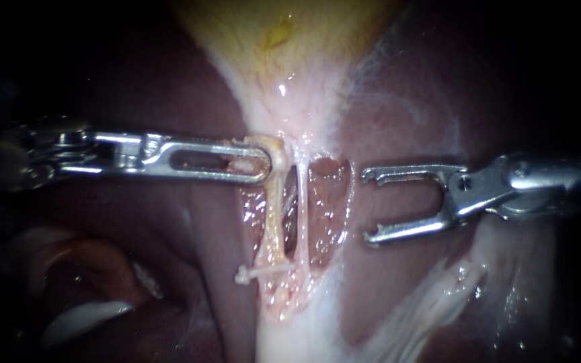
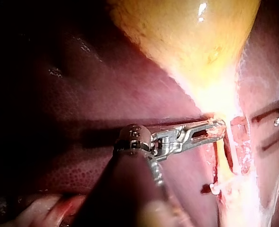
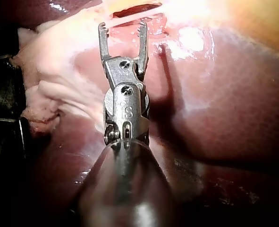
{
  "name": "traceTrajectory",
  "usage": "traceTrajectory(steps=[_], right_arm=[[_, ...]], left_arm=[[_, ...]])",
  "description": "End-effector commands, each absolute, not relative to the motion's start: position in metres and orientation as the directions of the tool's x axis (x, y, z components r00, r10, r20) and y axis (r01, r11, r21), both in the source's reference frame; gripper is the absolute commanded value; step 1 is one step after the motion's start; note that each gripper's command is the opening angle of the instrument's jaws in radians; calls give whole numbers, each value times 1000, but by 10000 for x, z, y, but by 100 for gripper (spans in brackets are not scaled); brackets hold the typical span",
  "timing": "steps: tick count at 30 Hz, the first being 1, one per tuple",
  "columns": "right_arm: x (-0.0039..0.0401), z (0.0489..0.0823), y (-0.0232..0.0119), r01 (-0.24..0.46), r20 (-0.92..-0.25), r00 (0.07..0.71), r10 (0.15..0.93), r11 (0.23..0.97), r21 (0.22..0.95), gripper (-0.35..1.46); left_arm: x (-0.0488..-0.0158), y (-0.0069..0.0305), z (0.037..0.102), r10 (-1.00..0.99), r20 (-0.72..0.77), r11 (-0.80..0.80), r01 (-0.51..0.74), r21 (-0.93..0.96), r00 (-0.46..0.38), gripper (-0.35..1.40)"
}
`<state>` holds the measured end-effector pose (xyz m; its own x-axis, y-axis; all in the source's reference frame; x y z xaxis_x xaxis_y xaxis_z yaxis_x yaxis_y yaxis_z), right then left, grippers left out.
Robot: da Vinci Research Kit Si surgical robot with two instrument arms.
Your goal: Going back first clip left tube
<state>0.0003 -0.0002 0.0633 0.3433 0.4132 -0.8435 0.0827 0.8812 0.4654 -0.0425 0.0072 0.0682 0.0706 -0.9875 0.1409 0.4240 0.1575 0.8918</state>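
On the left of the endoscope view, my left instrument (image 1: 258,161) has its jaws pinched on the top of the left tube (image 1: 274,222), a pale yellow string just under the gallbladder (image 1: 284,40). A thinner tube (image 1: 302,208) runs just beside it. Near them, my right instrument (image 1: 368,206) holds its jaws wide apart over the dark red liver (image 1: 169,222).
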Motion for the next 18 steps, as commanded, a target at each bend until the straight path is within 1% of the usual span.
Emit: traceTrajectory(steps=[1,18], right_arm=[[3,633,-1,84,-844,343,412,882,464,50],[4,633,-1,84,-844,343,412,882,464,50]], left_arm=[[-425,71,682,-988,140,157,424,892,71,-35],[-423,70,681,-988,140,157,424,892,72,-35]])
